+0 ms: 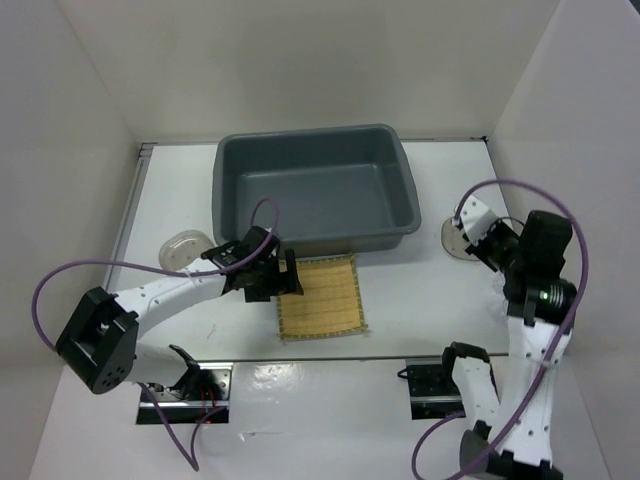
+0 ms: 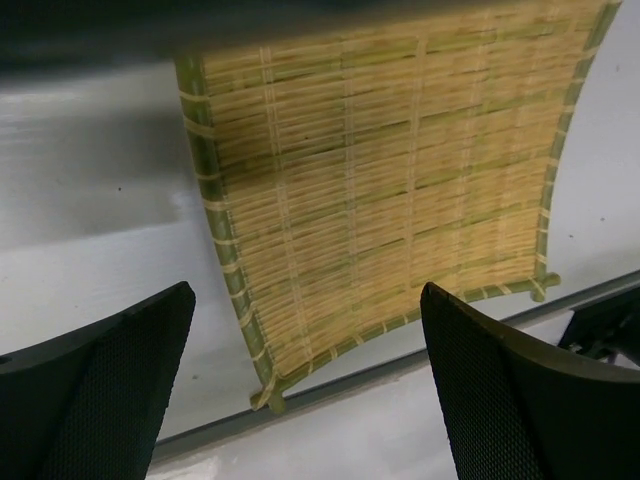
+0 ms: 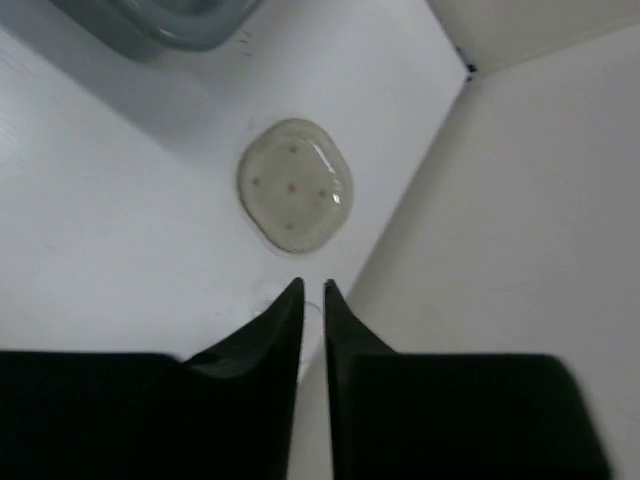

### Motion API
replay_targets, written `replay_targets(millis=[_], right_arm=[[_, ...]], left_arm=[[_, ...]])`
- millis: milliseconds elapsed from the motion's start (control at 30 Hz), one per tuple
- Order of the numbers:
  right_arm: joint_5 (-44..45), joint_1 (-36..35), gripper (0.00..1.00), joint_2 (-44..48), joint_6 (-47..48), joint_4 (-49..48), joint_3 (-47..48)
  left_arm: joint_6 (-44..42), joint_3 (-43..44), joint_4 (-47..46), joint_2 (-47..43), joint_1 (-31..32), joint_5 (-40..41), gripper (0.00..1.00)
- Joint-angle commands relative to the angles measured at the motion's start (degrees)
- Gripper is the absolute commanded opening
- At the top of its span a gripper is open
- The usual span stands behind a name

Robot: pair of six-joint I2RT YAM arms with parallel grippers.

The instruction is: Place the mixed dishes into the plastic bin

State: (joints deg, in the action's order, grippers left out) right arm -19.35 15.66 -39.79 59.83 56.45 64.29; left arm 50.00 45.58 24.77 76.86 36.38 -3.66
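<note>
The yellow woven mat (image 1: 320,298) lies flat on the table just in front of the dark grey bin (image 1: 315,190). My left gripper (image 1: 287,274) hovers over the mat's left edge. In the left wrist view its jaws (image 2: 308,300) stand wide open and empty, with the mat (image 2: 380,190) beyond them. One smoky saucer (image 1: 184,248) lies left of the bin. Another saucer (image 1: 452,238) lies right of the bin, just ahead of my right gripper (image 1: 470,236). In the right wrist view this gripper (image 3: 313,285) is shut with nothing seen in it, just short of the saucer (image 3: 294,185). A clear glass shows at the right, partly behind my right gripper.
White enclosure walls stand on the left, back and right; the right wall (image 3: 520,200) is close beside my right gripper. A corner of the bin (image 3: 150,25) shows at the top left of the right wrist view. A table seam (image 2: 400,365) runs near the mat's front edge.
</note>
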Motion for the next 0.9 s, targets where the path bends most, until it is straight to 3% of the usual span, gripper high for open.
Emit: replay_targets(millis=[0,33,200,300,333,533,667,867], right_arm=[[-8.23,0.34,0.13,-6.07,-1.21,-2.57,4.60],[-9.03,0.34,0.00,-9.22,-1.99,-1.87,4.61],[-11.15,-4.39,0.00,-18.38,-5.59,-0.19,6.63],[0.84,-20.80,0.00,-21.03,-18.39,-3.69,3.92],[2.72,-29.11,0.00,-21.03,-20.44,-4.84,2.95],[0.19,-29.80,0.00,-24.54,-19.76,-3.28,3.82],[4.06,-37.44,0.00,-29.19,-18.44,-3.27,3.03],[7.14,-42.99,0.00,-35.61,-16.59,-8.45,-1.27]], left_arm=[[2.65,0.03,-3.59,-1.79,0.01,0.67,1.00],[3.17,-0.66,-3.59,-2.85,0.01,1.19,1.00],[7.21,-4.88,-1.75,-12.51,0.01,5.15,1.00],[7.75,-6.64,-1.05,-16.12,-1.57,5.68,1.00],[7.75,-6.65,-1.04,-16.13,-2.10,5.68,1.00],[7.75,-7.43,-1.83,-14.64,-2.10,3.67,1.00],[9.76,-9.63,-2.54,-12.44,-2.63,3.05,1.00],[10.30,-10.69,-3.86,-10.68,-2.63,1.99,1.00]])
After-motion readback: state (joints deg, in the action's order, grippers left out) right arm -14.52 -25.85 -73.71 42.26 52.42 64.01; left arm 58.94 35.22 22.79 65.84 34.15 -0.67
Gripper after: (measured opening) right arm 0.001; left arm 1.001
